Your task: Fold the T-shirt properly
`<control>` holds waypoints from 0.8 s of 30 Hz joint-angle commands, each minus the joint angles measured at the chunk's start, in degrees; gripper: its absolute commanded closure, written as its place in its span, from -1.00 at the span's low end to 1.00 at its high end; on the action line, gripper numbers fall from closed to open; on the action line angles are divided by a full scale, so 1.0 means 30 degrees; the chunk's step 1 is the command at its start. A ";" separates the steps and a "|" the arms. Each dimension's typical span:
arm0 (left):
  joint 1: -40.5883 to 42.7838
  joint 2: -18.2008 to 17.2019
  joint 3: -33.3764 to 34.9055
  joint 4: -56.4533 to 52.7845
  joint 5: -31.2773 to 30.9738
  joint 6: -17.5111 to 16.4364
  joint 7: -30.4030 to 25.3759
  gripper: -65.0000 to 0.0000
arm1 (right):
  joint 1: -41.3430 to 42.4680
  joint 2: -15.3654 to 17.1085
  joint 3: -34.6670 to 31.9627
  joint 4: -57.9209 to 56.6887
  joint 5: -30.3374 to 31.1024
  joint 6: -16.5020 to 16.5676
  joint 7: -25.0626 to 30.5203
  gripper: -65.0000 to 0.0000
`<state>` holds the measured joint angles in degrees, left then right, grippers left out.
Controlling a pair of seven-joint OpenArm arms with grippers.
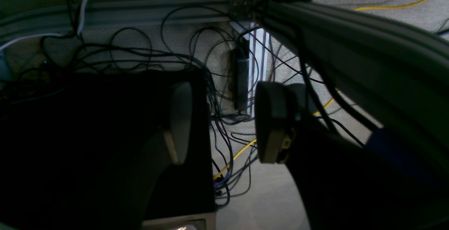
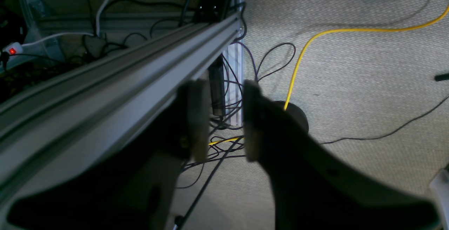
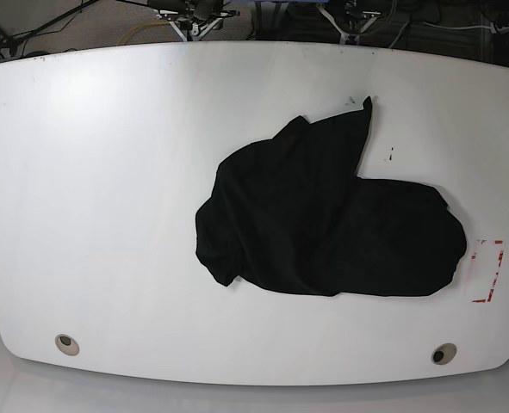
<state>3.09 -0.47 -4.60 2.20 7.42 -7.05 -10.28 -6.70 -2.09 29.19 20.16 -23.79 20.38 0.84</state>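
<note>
1. Left wrist view: one left tool (image 1: 224, 124), its two pale rubbery pads set well apart with nothing between them. It hangs over grey woven carpet floor (image 1: 270, 198), beside one grey slotted aluminium frame rail (image 1: 350, 47). A tangle of thin black cables (image 1: 147, 54), too many to count, lies on the floor; one yellow cable (image 1: 242, 151) crosses under the tool. A dark flat block fills the lower left; cannot tell what it is.

2. Right wrist view: one right tool (image 2: 221, 117), pads parted by a narrow gap, nothing gripped. One long grey aluminium rail (image 2: 115, 82) with lengthwise grooves runs diagonally on the left. Same woven floor (image 2: 350, 100); one yellow cable (image 2: 315, 37) curves across it. One white power strip with a red lit switch (image 2: 12, 50) sits at far left.

3. Base view: one plain black soft fabric T-shirt (image 3: 323, 224), crumpled and not laid flat, on one glossy white desk with rounded corners (image 3: 99, 172). The T-shirt lies right of centre. Its long axis runs roughly left to right, tilted slightly down toward the right; one narrow flap points up toward the far edge. Two small round grommets (image 3: 65, 343) are near the front corners of the desk. One red dashed marking (image 3: 488, 271) lies just beside the shirt's right end. Both tools show at the far edge of the desk in this view.
</note>
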 commanded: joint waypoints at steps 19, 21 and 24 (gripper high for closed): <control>0.0326 -0.0129 -0.0131 0.0368 -0.0094 -0.0055 -0.0061 0.20 | -0.0177 0.0009 -0.0092 0.0157 0.0008 0.0370 -0.0219 0.60; 0.0434 -0.0216 -0.0179 0.0573 -0.0126 -0.0093 -0.0042 0.20 | -0.0182 0.0012 -0.0077 0.0158 0.0036 0.0409 -0.0288 0.60; 0.0725 -0.0341 -0.0174 0.1182 -0.0166 -0.0253 -0.0179 0.21 | -0.0308 0.0002 -0.0103 0.0291 0.0070 0.0419 -0.0284 0.61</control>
<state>5.06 -1.41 -5.10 5.63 7.22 -7.51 -10.50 -7.51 -2.09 28.88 20.69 -23.77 20.97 -0.21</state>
